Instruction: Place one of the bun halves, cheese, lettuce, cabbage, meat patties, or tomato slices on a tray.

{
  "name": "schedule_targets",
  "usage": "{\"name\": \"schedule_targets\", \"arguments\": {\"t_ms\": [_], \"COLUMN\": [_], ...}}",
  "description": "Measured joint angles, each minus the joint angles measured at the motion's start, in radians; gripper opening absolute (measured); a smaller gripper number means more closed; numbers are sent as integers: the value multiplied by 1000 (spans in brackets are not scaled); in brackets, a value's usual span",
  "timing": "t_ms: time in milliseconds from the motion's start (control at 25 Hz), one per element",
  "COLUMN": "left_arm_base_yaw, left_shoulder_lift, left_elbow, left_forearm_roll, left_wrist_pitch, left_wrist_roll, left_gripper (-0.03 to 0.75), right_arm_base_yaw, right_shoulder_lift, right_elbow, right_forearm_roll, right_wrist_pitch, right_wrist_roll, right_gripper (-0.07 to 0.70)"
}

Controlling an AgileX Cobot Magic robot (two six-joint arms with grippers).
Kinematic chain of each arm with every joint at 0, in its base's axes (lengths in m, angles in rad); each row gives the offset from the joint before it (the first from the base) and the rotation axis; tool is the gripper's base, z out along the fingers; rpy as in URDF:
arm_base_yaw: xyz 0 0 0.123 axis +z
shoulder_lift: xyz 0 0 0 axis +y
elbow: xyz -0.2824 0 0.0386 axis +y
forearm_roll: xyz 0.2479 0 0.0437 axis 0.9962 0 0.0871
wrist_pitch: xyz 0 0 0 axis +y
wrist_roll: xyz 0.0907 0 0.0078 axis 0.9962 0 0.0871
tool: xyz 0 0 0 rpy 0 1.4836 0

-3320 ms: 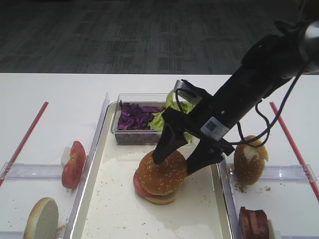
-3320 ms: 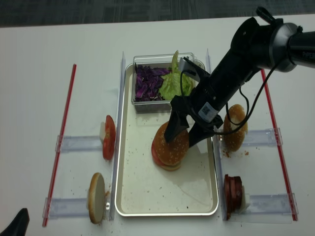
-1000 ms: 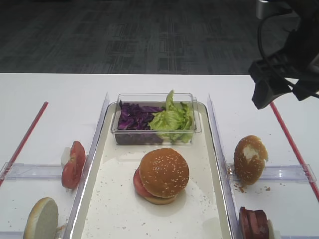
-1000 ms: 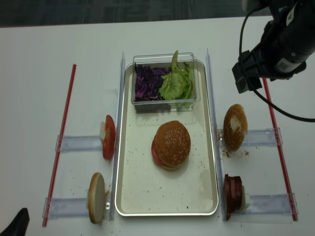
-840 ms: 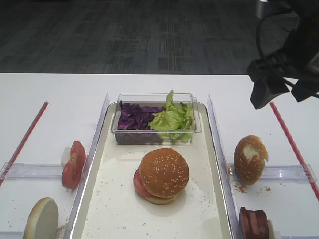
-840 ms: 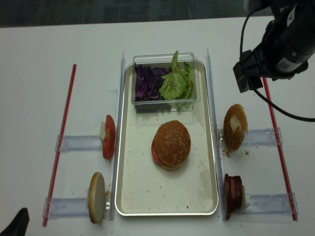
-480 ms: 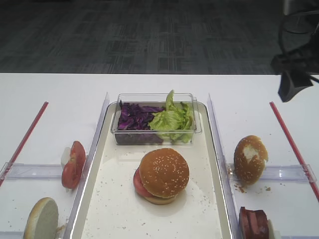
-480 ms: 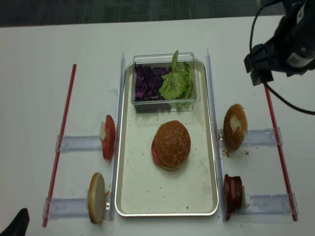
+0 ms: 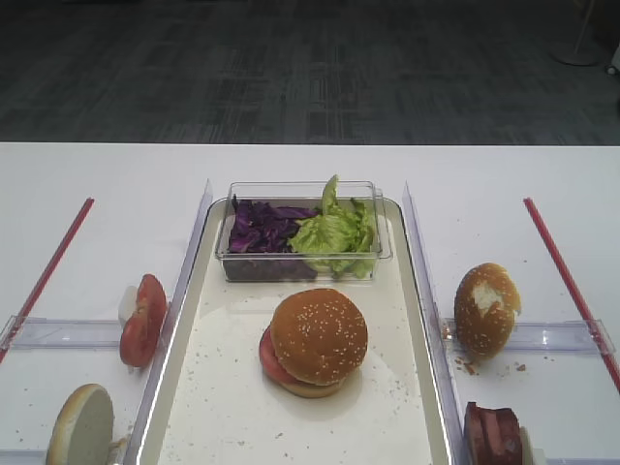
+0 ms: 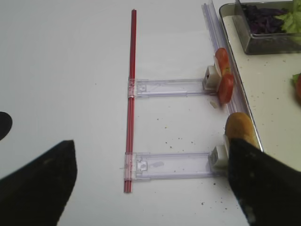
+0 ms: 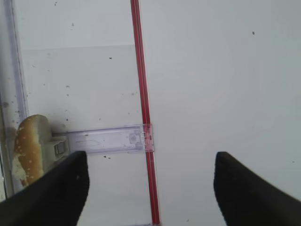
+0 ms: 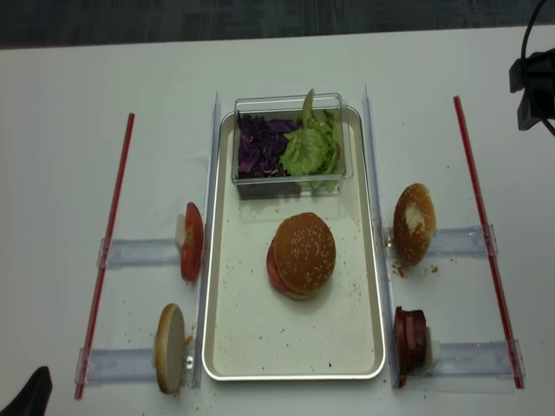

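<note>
The sesame-seeded bun top [image 9: 318,334] sits on a stack with a tomato slice [image 9: 267,356] in the middle of the tray [image 12: 290,338]; nothing holds it. Lettuce [image 9: 335,232] and purple cabbage [image 9: 262,225] fill a clear tub at the tray's far end. Tomato slices [image 9: 143,318] stand left of the tray, meat patties [image 9: 492,431] to its right. I see no cheese. My right gripper [image 11: 150,188] hangs open and empty over the table beyond the red strip [image 11: 143,117]. The left gripper [image 10: 150,188] is open, empty, short of the left holders.
A bun with a torn white patch [image 9: 484,310] leans on the right holder [image 9: 562,336]. A pale flat bun half [image 9: 79,426] stands at the front left. Red strips [image 12: 113,243] border both sides. The right arm [image 12: 536,87] shows at the far right edge.
The right gripper let go of the sesame bun on the tray, rose and drew back to the right, leaving the first overhead view. The bun has stayed put.
</note>
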Motion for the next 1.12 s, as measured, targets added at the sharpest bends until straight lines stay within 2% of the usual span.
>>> {"name": "schedule_targets", "arguments": {"t_ms": [280,480,600,800,960,1120], "left_arm_base_yaw": [0,0,0,0,0,0], "left_shoulder_lift": [0,0,0,0,0,0], "left_elbow": [0,0,0,0,0,0], "left_forearm_roll": [0,0,0,0,0,-5], "left_wrist_pitch": [0,0,0,0,0,0], "left_wrist_roll": [0,0,0,0,0,0], "left_gripper": [598,598,598,598,598,598], "right_arm_base_yaw": [0,0,0,0,0,0], "right_shoulder_lift": [-7,-87,-172,-371,-529,-699], "right_elbow": [2,56,140,348,496,598], "right_forearm_roll": [86,93,97,115,115,115], "right_wrist_pitch": [15,19,14,-15,-15,-10], "right_wrist_roll": [-43,-49,-49,-49,-49,-49], "right_gripper": [571,571,571,571,571,571]}}
